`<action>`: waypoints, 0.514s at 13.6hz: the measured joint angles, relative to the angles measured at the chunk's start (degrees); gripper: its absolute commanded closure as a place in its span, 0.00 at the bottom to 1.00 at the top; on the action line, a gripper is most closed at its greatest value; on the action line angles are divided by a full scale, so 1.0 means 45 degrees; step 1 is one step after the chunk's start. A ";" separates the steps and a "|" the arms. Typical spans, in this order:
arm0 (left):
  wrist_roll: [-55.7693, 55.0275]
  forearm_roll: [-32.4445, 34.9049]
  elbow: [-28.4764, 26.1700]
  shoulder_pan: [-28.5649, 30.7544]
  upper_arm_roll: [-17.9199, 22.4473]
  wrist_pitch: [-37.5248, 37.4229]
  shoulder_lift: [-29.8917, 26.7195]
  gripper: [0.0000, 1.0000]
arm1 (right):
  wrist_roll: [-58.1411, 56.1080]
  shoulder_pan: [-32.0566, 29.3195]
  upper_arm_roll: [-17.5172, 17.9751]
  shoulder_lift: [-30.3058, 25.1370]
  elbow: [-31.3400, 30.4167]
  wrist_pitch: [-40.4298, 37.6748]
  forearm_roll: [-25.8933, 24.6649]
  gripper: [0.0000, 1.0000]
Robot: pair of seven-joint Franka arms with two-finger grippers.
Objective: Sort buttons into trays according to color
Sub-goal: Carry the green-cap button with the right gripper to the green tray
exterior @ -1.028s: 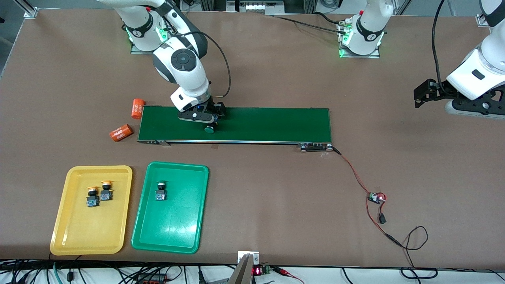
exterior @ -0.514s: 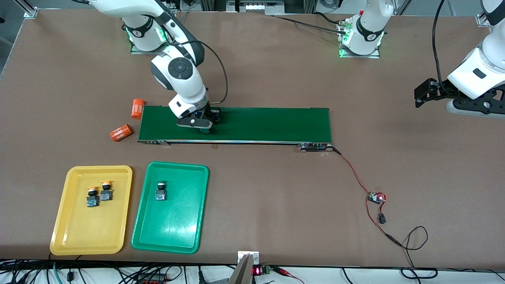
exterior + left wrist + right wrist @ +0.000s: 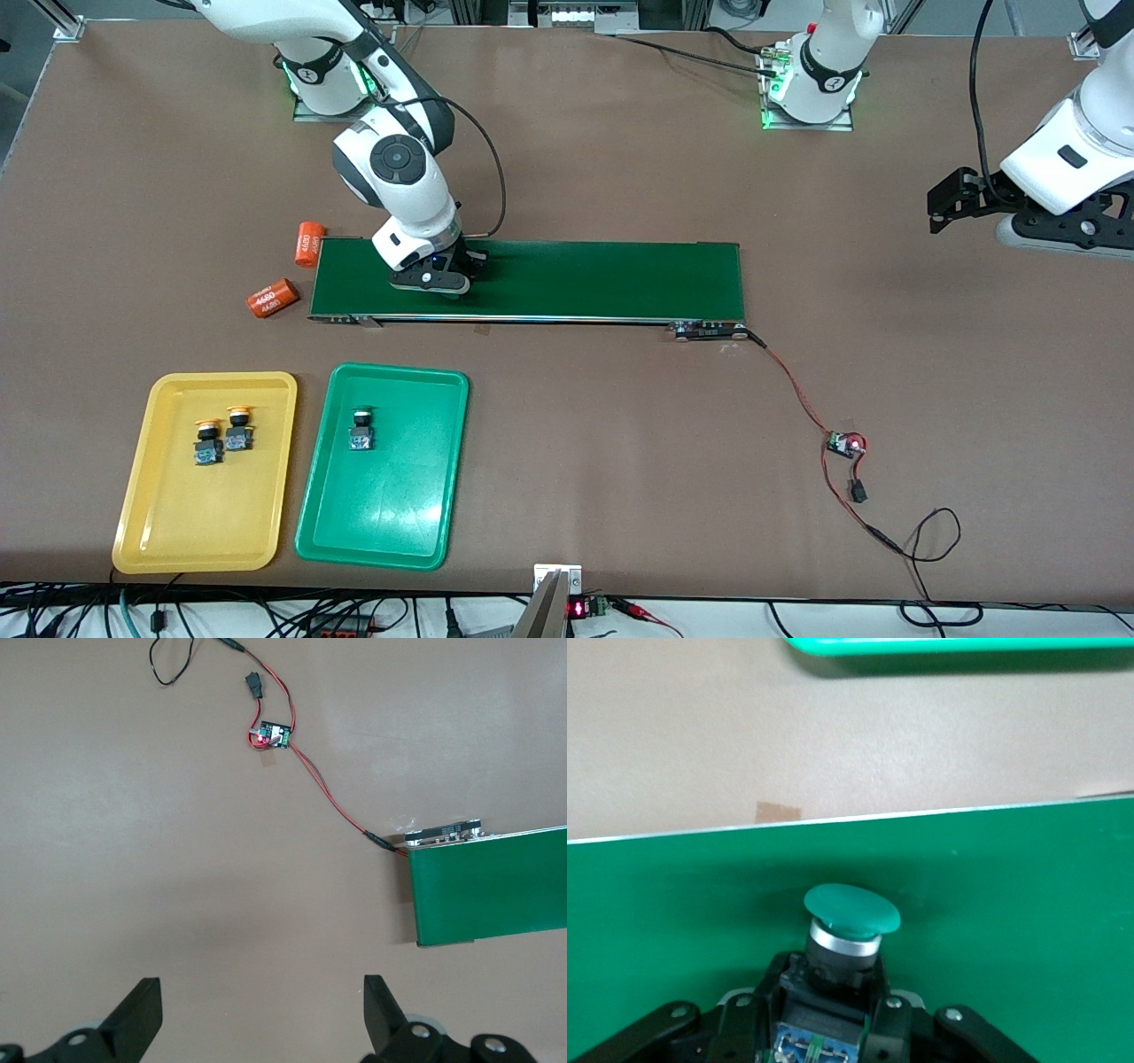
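My right gripper (image 3: 440, 276) is over the dark-green conveyor belt (image 3: 602, 279), near the belt's end toward the right arm. In the right wrist view the gripper (image 3: 830, 985) is shut on the black-and-blue body of a green-capped button (image 3: 852, 908), with the cap pointing forward over the belt. The yellow tray (image 3: 190, 527) holds two yellow-capped buttons (image 3: 208, 443) (image 3: 237, 432). The green tray (image 3: 381, 518) beside it holds one green-capped button (image 3: 361, 432). My left gripper (image 3: 941, 208) waits open and empty over bare table at the left arm's end (image 3: 261, 997).
Two orange cylinders (image 3: 308, 244) (image 3: 270, 298) lie just off the belt's end toward the right arm. A small controller board (image 3: 846, 443) with red and black wires lies near the belt's end toward the left arm, also in the left wrist view (image 3: 270, 735).
My right gripper has come down and closed on the green-capped button; its cap, visible earlier in the front view, is now hidden under the hand. The left arm shifted slightly.
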 measured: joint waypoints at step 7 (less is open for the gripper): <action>-0.0015 -0.0023 0.0115 -0.0058 -0.0487 -0.0837 -0.0167 0.00 | -0.3448 -0.0267 -0.1343 0.0542 0.3891 -0.1385 -0.0067 0.98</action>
